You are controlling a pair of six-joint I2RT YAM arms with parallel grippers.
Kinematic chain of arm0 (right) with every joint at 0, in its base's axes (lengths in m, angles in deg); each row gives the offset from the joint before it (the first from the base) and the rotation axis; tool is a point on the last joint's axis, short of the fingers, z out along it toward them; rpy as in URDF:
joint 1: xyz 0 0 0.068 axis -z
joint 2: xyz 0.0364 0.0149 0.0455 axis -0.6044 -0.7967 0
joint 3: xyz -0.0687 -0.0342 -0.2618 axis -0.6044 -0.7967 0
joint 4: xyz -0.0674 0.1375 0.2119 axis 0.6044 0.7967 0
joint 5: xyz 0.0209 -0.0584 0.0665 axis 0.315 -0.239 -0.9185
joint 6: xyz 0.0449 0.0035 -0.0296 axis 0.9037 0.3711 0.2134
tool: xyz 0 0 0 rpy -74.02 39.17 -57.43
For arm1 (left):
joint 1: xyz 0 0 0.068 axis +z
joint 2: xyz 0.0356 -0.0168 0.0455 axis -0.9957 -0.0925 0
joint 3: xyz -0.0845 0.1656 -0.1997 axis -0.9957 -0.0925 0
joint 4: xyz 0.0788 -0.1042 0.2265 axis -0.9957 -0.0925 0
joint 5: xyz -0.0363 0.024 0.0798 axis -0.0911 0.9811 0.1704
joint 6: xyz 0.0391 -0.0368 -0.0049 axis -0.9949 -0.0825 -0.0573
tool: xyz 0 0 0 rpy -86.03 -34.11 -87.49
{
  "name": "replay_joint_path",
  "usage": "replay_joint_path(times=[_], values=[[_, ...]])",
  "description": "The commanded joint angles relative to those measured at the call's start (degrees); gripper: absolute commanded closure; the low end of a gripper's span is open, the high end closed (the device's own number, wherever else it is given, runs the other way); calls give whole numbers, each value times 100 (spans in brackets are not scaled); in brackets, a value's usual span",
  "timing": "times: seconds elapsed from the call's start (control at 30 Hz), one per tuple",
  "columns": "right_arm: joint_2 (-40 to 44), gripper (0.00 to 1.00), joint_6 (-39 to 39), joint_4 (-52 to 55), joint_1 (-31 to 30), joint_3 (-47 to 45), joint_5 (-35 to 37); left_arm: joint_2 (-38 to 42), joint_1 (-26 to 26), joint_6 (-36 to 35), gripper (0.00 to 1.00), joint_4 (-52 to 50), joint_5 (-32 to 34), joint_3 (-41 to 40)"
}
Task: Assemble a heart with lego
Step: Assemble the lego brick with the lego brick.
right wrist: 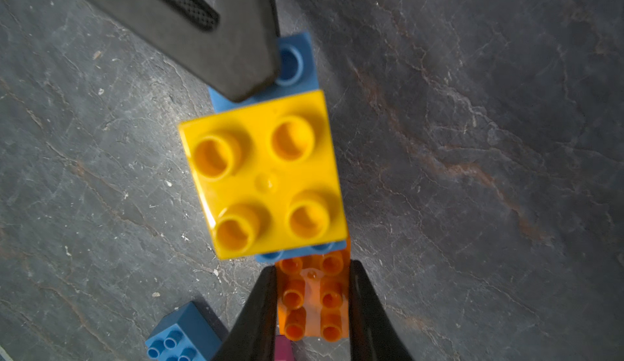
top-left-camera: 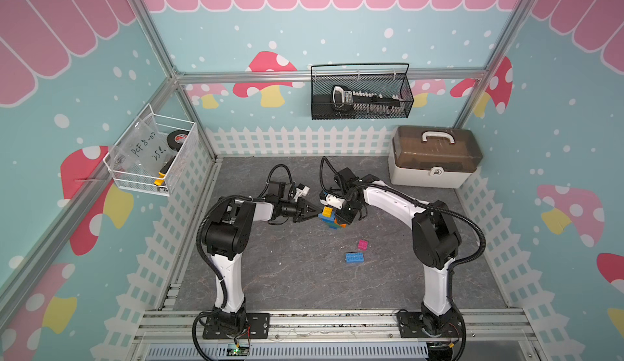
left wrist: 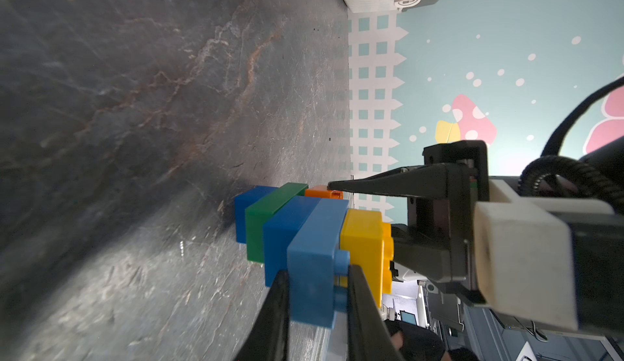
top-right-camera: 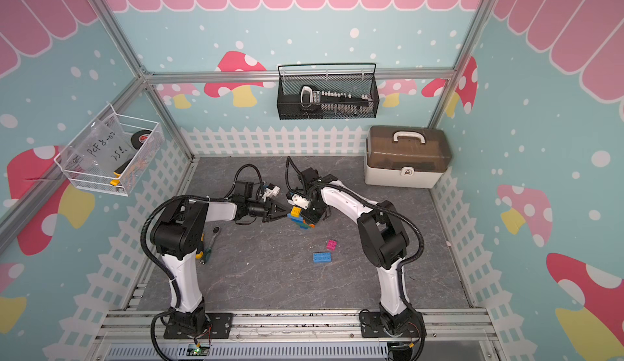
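Note:
The partly built heart is held above the grey table as a stack of lego: yellow brick on top, then light blue, dark blue, green and dark blue rows. My left gripper is shut on the light blue row's end. My right gripper is shut on an orange brick at the stack's far side, below the yellow one. Whether the orange brick is joined to the stack I cannot tell.
A pink brick and a longer light blue brick lie loose nearer the front. A lidded toolbox stands at the back right. A screwdriver lies by the left arm's base. Wire baskets hang on the walls.

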Motion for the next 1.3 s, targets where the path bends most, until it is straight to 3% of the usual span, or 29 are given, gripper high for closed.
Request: replay_joint_path(times=[0.0, 0.7, 1.1, 1.27], values=[[-190, 71, -197, 20, -11, 86, 312, -343, -14, -119, 85, -267, 597, -50], [64, 70, -289, -699, -122, -236, 669, -402, -14, -268, 85, -392, 615, 30], [362, 70, -8, -653, -135, -575, -142, -516, 21, -483, 85, -670, 611, 287], [566, 70, 182, -626, -119, -956, -251, -638, 8, -837, 83, -1236, 617, 640]])
